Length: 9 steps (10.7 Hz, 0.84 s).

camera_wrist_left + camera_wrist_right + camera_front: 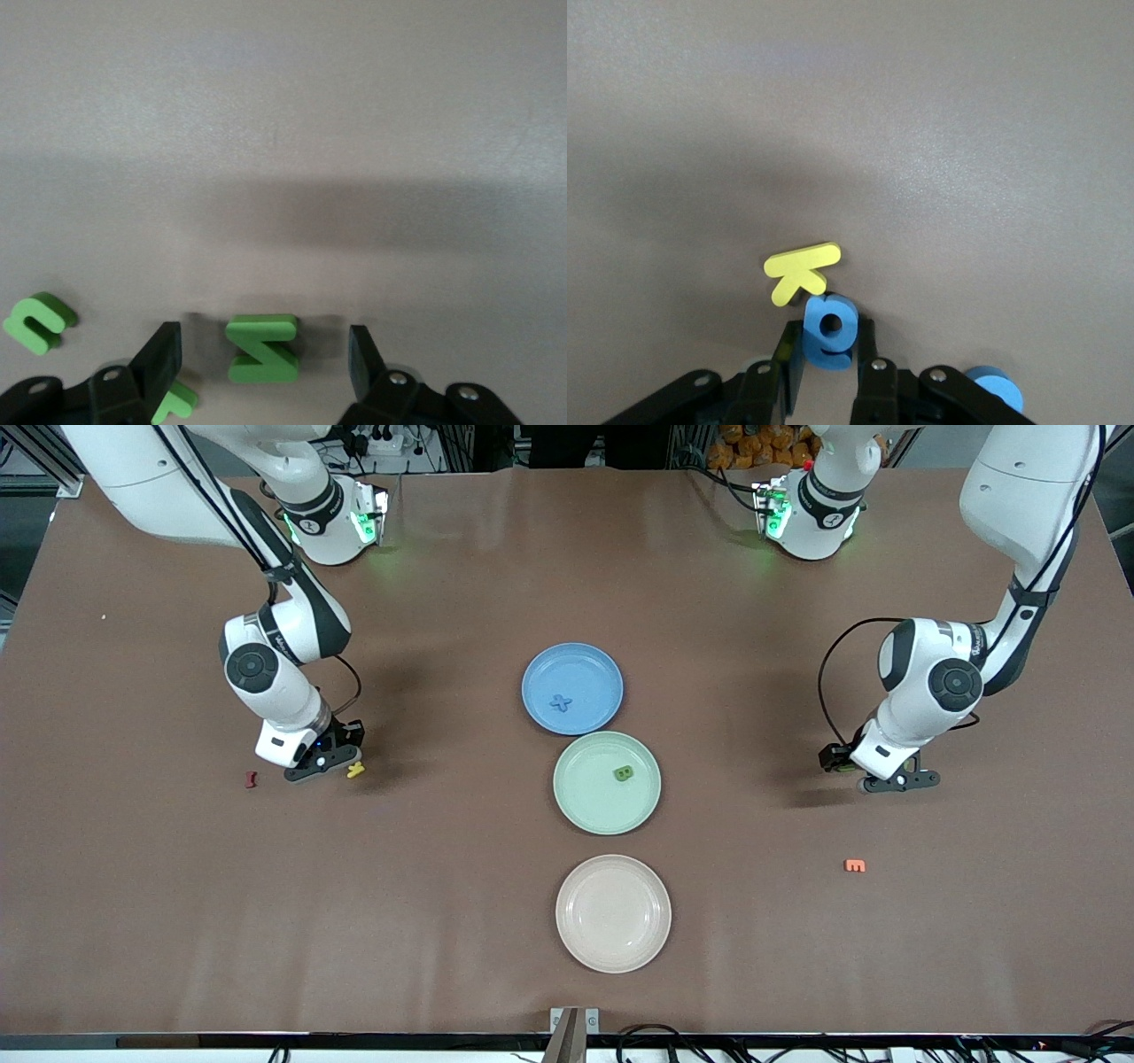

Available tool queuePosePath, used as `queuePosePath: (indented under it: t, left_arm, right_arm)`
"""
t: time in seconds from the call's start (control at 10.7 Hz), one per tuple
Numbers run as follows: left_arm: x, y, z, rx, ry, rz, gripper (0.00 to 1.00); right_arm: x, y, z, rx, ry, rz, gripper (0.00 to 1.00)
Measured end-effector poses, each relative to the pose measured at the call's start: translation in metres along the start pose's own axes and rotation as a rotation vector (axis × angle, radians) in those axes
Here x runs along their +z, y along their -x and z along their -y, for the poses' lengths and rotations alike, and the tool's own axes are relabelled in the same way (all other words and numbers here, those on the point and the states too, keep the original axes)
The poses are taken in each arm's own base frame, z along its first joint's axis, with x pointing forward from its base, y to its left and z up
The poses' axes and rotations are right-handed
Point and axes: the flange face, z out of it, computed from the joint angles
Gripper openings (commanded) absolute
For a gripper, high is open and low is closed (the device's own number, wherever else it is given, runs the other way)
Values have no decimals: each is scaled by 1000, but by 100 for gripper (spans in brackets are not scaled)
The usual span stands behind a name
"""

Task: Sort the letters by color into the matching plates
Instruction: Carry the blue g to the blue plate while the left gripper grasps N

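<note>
Brown matte counter (443,921). Landmark is the pale mint green round plate (585,802), mid-counter.

Plates: 3, in one line. Blue round plate (585,664) just beside the mint one, farther from the front camera. Cream-beige round plate (613,934) near it, closer to the camera.

Letters seen: 10.
- 1 blue X-shaped piece (560,702) on the blue plate.
- 1 green blocky piece (624,773) on the mint plate.
- Toward the right arm's end from the mint plate: yellow K-like piece (799,270), dark red piece (251,779), blue round-holed piece (829,329), second blue piece (995,388) partly hidden.
- Toward the left arm's end: orange piece (855,865), green Z/N-shaped piece (261,348) lying flat, long axis across the gap, two more green pieces (37,321) (177,403).

Right gripper (826,365): down at the counter, jaws clenched on the blue round-holed piece, lying flat, touching the yellow one.

Left gripper (263,359): low, jaws released, straddling the green Z/N-shaped piece, not touching it.
</note>
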Motion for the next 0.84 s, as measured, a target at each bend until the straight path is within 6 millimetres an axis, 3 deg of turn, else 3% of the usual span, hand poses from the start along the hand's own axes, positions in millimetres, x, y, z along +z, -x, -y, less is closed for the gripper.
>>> queuePosePath:
  t: [0.47,0.84]
  left_arm:
    - [-8,3,-1,-24,88,-13,86]
    - [-6,4,-2,-19,92,-10,85]
  right_arm:
    - [-17,-9,-1,54,-15,14,15]
    - [-48,-24,37,186,-62,54,15]
